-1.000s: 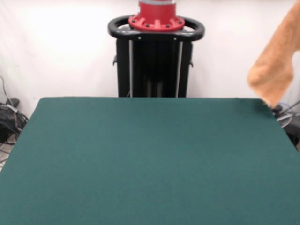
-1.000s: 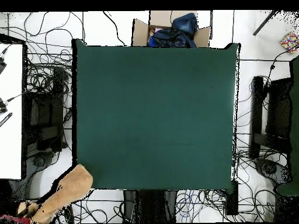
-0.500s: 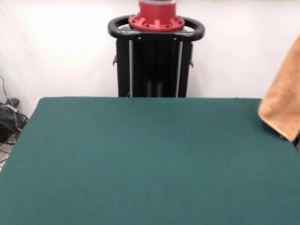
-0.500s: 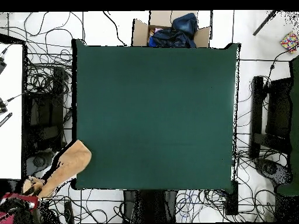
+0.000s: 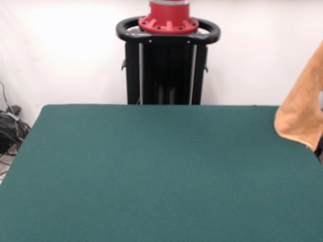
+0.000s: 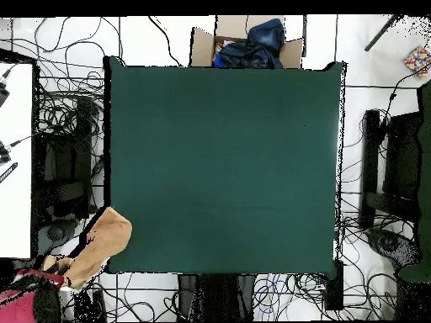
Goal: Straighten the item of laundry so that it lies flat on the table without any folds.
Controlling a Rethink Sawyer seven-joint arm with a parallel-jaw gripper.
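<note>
The item of laundry, an orange-tan towel, hangs in the air at the right edge of the front view, its lower end over the table's far right corner. From overhead the towel hangs slanted over the bottom-left corner of the green table. The robot's gripper on a red arm holds its outer end. The towel is bunched lengthwise, not spread. The robot's gripper shows only in the overhead view.
A cardboard box with dark clothes stands past the table's top edge in the overhead view. Cables cover the floor all round. A white desk is at the left, black stands at the right.
The towel swung from beyond the table's corner to over the corner and dropped lower. The robot's gripper and red arm came further into the overhead view.
</note>
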